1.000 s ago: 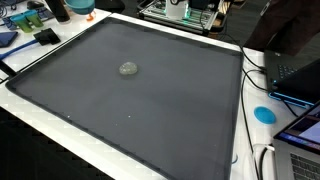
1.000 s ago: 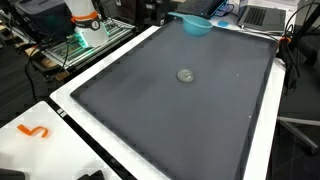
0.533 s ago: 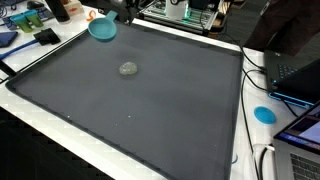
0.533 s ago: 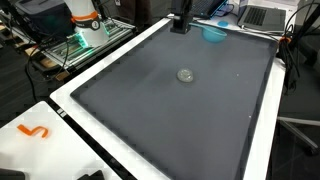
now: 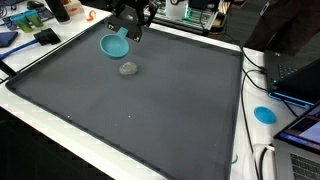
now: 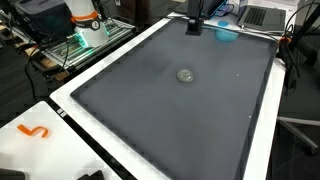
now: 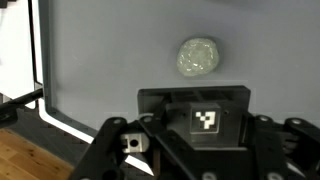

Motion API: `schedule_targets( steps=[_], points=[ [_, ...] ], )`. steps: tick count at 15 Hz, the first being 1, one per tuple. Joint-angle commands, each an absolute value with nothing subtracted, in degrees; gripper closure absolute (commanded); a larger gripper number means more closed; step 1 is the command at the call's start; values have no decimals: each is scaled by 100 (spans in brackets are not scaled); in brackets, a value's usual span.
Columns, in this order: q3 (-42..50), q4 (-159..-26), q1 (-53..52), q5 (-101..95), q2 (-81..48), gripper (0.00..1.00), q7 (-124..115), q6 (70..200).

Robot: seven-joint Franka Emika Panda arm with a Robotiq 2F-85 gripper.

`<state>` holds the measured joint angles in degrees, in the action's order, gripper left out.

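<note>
- We see the gripper (image 5: 127, 32) above the far part of the mat (image 5: 170, 110). Its fingers pinch the handle of the bowl (image 5: 114, 45), which hangs tilted and clear of the mat.
- The lump (image 5: 128, 69) lies on the mat near the bowl but apart from it. In the wrist view the lump (image 7: 198, 57) sits just ahead of the gripper body (the fingers themselves show at the bottom of that view).
- We judge the step in hand to be a carry: the bowl is gripped and in the air, not set down.
- Any descent from here would call for a firm pinch, a levelled bowl and a clear spot near the lump.
</note>
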<state>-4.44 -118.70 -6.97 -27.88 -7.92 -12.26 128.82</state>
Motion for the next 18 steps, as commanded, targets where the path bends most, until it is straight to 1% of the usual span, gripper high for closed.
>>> schedule_targets(
  steps=[1,18],
  points=[
    [-432,-11796,-860,-3122,-1006,69,-1579,13093],
    [-346,-11314,-1106,-3203,-1523,69,-1685,13196]
  ],
)
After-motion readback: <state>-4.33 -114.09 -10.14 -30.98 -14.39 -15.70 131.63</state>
